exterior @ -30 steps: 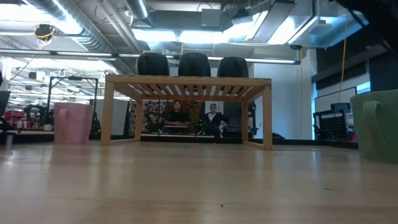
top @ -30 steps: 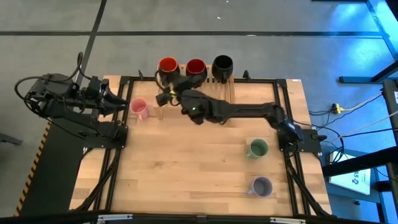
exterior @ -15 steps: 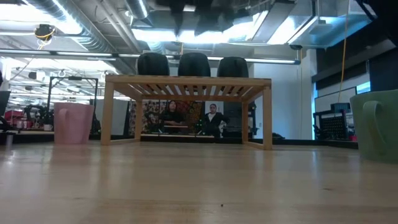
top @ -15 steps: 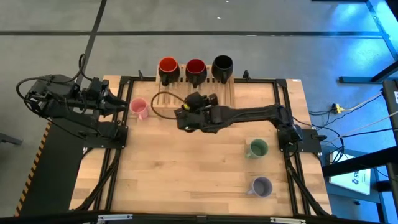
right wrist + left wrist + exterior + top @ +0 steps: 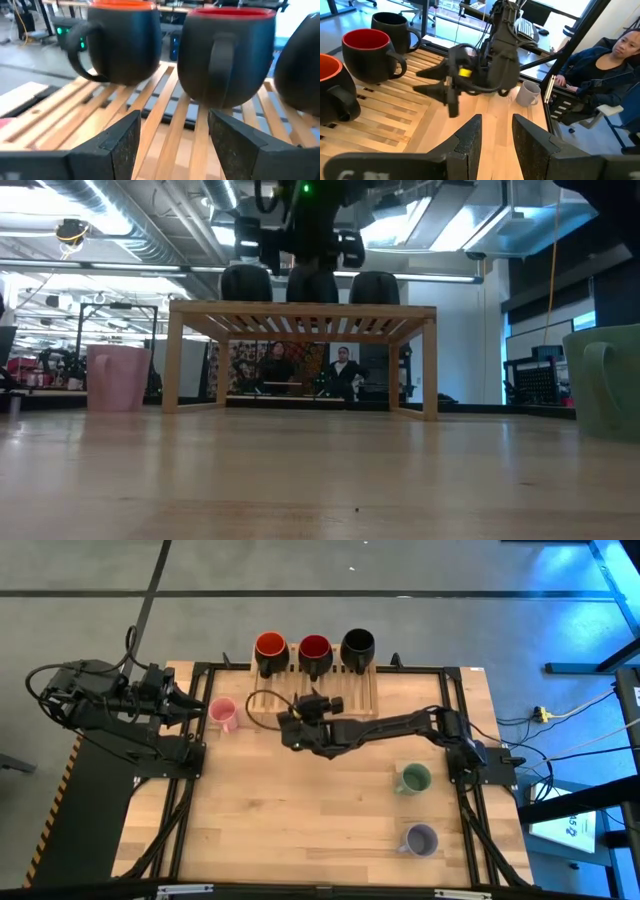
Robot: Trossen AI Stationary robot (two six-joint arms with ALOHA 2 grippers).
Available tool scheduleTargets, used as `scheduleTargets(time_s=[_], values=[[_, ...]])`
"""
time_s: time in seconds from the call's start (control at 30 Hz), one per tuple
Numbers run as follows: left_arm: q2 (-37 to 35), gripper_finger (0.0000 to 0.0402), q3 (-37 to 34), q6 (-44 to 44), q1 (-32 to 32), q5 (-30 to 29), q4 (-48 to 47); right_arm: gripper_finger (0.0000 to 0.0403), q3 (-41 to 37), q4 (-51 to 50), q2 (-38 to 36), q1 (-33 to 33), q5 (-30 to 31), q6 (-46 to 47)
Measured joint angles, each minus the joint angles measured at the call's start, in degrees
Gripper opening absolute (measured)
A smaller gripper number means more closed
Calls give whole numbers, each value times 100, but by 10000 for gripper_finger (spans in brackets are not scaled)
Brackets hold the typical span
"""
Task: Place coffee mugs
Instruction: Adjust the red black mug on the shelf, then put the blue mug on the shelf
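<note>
Three mugs stand on the wooden slatted rack [image 5: 345, 690] at the table's far edge: one dark outside and orange inside [image 5: 270, 646] [image 5: 122, 42], one dark outside and red inside [image 5: 315, 648] [image 5: 227, 52], one all black [image 5: 358, 643]. The pink mug [image 5: 224, 714], green mug [image 5: 413, 778] and lavender mug [image 5: 421, 839] stand on the tabletop. My right gripper [image 5: 322, 703] [image 5: 172, 135] hangs open over the rack's near part, pointing at the orange and red mugs. My left gripper [image 5: 193, 708] [image 5: 495, 135] waits open at the left edge, beside the pink mug.
The rack [image 5: 300, 360] is a low wooden stand with open room under it. The right arm [image 5: 400, 725] stretches across the table's far half. A seated person [image 5: 615, 65] shows beyond the table's right side. Bare tabletop [image 5: 300, 820] lies in the near middle.
My right gripper has drawn back from close by the orange and red mugs toward the table's near edge. It has come down enough to enter the top of the low view. The mugs have stayed in place.
</note>
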Motion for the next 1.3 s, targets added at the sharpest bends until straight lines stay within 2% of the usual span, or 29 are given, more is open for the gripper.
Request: scheduleTargets(time_s=[0.17, 0.33, 0.57, 0.9, 1.03, 1.3], values=[[0, 102, 0, 2, 0, -9, 0, 222, 9, 40, -4, -246, -76, 0], [0, 102, 0, 3, 0, -151, -2, 220, 115, 48, -33, -412, -524, -9], [0, 102, 0, 3, 0, -151, -2, 181, 116, 15, -33, -446, -149, -130], [0, 102, 0, 2, 0, -151, -6, 156, 122, 13, -33, -604, -370, -308], [0, 102, 0, 2, -1, -149, -7, 156, 237, -135, -33, -500, -491, -310], [-2, 102, 0, 2, -1, -149, -71, 156, 942, -1033, -37, 245, -970, -322]])
